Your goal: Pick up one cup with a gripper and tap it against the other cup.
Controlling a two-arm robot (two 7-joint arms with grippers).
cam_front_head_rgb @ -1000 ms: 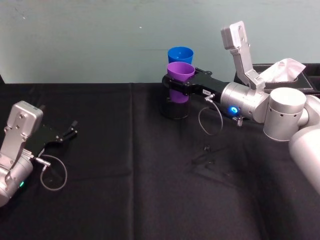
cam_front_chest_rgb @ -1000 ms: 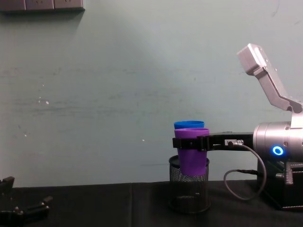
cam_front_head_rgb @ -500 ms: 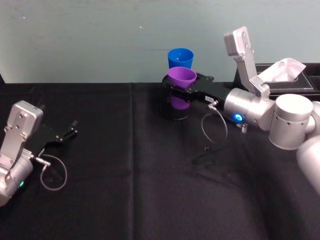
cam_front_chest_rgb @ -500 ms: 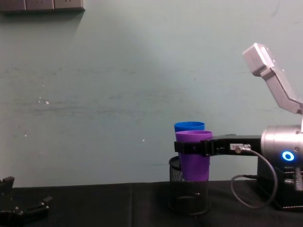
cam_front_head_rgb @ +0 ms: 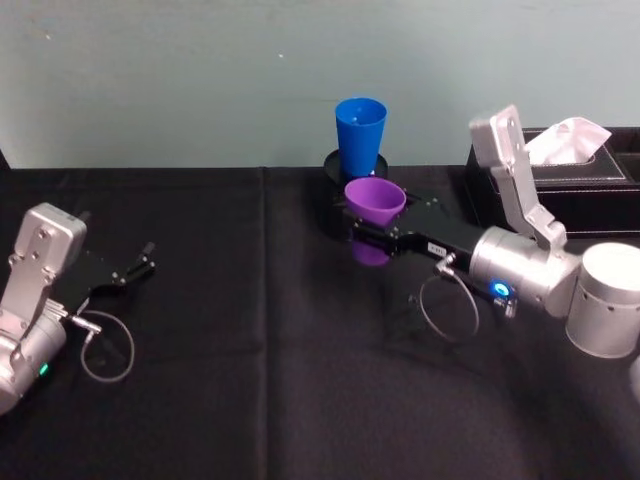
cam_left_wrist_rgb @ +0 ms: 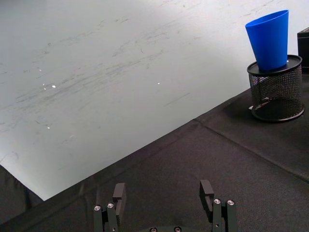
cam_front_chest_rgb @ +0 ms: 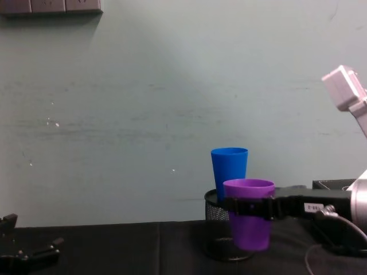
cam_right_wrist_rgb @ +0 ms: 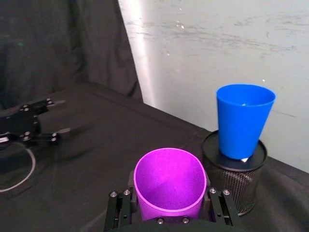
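Note:
The tall blue cup (cam_front_head_rgb: 360, 133) stands upright on top of a black mesh pen holder (cam_front_head_rgb: 334, 166) at the back of the table. My right gripper (cam_front_head_rgb: 374, 226) is shut on the purple cup (cam_front_head_rgb: 375, 199), holding it upright well above the black cloth, nearer to me than the blue cup and apart from it. The right wrist view has the purple cup (cam_right_wrist_rgb: 170, 180) between the fingers (cam_right_wrist_rgb: 117, 200), with the blue cup (cam_right_wrist_rgb: 243, 120) beyond it. From the chest view, the purple cup (cam_front_chest_rgb: 249, 220) hangs lower than the blue cup (cam_front_chest_rgb: 229, 171). My left gripper (cam_front_head_rgb: 135, 268) rests open at the left.
A black tissue box (cam_front_head_rgb: 560, 172) with a white tissue stands at the back right, behind my right arm. A cable (cam_front_head_rgb: 448, 310) loops under the right wrist. The pale wall (cam_front_head_rgb: 200, 80) runs close behind the table's back edge.
My right gripper has pulled the purple cup back toward me and lower, away from the blue cup and the mesh holder. The left arm has not moved.

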